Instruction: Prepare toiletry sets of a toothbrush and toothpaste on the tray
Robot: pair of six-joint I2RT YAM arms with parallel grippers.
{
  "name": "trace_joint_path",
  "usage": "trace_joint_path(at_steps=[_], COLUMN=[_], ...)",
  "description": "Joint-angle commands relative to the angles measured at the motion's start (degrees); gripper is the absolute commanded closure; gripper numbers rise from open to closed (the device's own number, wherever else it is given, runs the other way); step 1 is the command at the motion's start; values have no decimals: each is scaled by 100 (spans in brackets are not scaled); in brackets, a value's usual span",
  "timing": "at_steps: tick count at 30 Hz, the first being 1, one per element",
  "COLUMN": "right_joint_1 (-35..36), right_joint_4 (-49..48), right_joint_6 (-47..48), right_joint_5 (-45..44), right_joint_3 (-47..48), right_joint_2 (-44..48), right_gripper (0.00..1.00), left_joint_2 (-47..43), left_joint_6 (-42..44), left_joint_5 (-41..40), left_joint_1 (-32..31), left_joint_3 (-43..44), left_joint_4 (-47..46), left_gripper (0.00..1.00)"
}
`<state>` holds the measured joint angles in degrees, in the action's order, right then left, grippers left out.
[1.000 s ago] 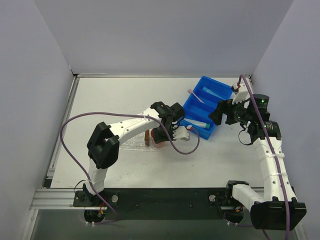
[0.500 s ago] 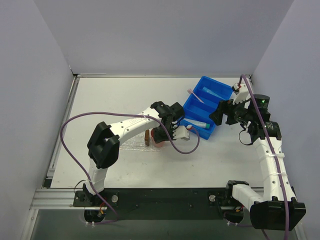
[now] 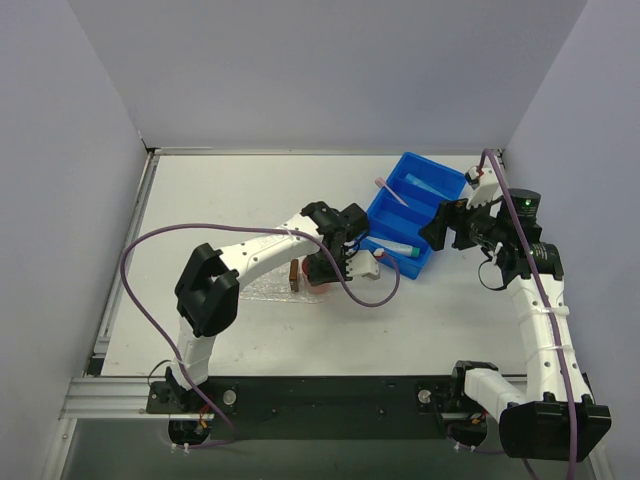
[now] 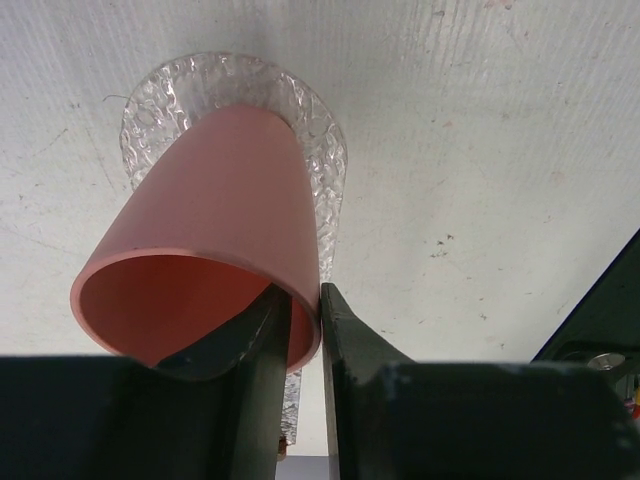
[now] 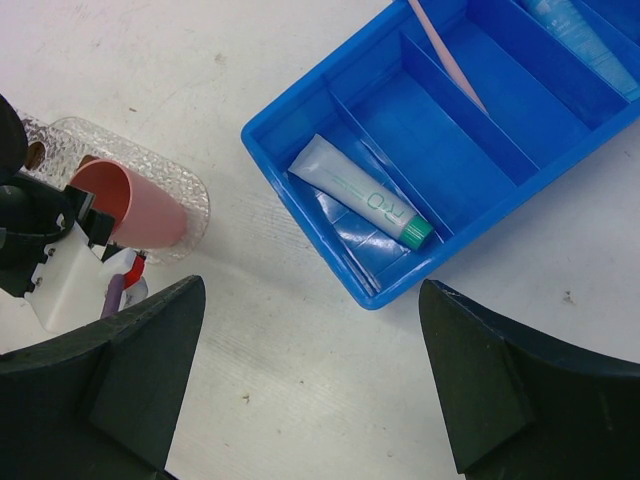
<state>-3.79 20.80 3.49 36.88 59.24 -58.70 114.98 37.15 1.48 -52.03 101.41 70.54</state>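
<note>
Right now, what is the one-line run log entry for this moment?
left gripper: astride pink cup rim, grip unclear | right gripper: open above blue bin | tray: holds cup | toothbrush, toothpaste: in bin

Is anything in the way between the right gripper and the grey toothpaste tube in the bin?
Nothing visible. The tube lies uncovered and alone in its compartment of the bin, ahead of the open right gripper.
</note>
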Motion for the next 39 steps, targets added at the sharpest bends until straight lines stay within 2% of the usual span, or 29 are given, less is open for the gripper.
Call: trace_joint_path(at_steps=[1,22,39], right_joint_1=[-43,-87,-87], right_joint_4=[-155,-164,-155], right_joint_6=[21,-6,-94], right_joint_5=[179,214,214], right_joint_3=[-18,-18,52], right_joint_2=[104,113,43], right_gripper=[18,18,18], left_joint_2=[-37,-459,-1328], left_joint_6=[65,12,-137], left_joint_5=[-25,-42,125], left_joint_1=[35,35,35], left_joint_3=[301,468,222], left_joint_4=[118,425,478], left_gripper=[71,63,61])
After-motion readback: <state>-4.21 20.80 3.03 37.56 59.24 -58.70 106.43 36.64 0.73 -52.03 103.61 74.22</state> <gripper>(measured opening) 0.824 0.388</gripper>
